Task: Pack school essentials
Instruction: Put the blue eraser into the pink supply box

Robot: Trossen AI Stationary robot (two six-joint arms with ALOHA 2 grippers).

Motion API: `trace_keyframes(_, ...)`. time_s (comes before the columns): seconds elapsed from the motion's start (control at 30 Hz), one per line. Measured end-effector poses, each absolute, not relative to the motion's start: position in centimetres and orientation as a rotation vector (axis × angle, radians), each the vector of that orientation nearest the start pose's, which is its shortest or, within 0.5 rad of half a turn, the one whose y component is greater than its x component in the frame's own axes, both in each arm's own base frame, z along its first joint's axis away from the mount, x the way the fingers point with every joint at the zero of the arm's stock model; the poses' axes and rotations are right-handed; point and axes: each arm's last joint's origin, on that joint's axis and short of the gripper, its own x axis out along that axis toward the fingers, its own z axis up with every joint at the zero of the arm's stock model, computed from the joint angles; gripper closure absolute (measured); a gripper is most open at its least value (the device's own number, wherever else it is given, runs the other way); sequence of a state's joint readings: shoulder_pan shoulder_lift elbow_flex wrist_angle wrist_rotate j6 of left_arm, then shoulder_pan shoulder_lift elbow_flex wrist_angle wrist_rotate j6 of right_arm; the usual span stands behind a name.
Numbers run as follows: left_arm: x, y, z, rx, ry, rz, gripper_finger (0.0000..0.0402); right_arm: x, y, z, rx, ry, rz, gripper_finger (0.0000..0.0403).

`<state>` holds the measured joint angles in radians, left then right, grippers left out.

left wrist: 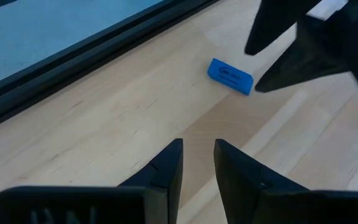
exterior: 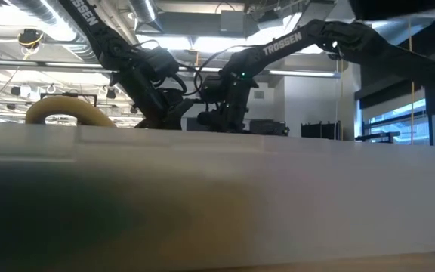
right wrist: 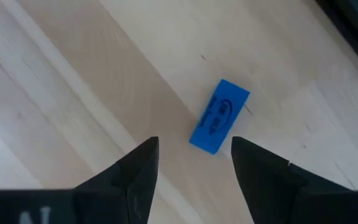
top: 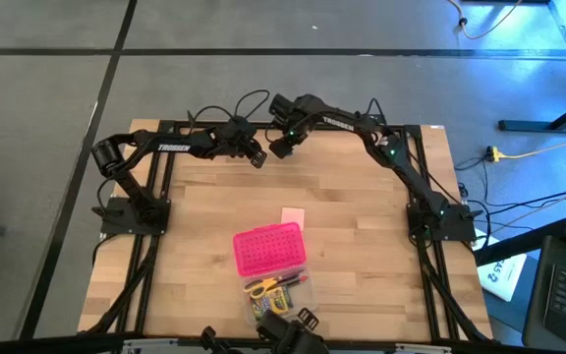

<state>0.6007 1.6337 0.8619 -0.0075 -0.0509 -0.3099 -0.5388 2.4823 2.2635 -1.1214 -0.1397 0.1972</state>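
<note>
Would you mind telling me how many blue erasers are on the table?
1. The blue eraser lies flat on the wood at the table's far edge, below the open right gripper; others may be hidden.

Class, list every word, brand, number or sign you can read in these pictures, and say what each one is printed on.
"TROSSEN": white letters on the left arm in the high view.
"TROSSEN": on the right arm in the high view, and again on the arm in the low view.
Blue eraser: a dark oval logo with text, too blurred to read.
Crayon box: print too small to read.

The eraser (right wrist: 219, 116) lies on the table (top: 362, 226) below the right hand's (right wrist: 194, 163) spread fingers.
</note>
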Motion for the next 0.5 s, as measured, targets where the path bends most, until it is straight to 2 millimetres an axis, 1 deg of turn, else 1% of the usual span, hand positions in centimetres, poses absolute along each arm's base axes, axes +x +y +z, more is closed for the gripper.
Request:
trace_keyframes(0.37, 26.5, 18.4, 17.1, -0.5, 0.664, 0.735, 0.0317, 43.7, -25.7, 15.5, 0.626, 1.273, -0.475, 0.0199)
trace_keyframes(0.5, 26.5, 18.4, 17.1, -0.5, 0.664, 0.735, 0.0317, 43.8, -25.7, 15.5, 0.625, 1.266, -0.479, 0.0199)
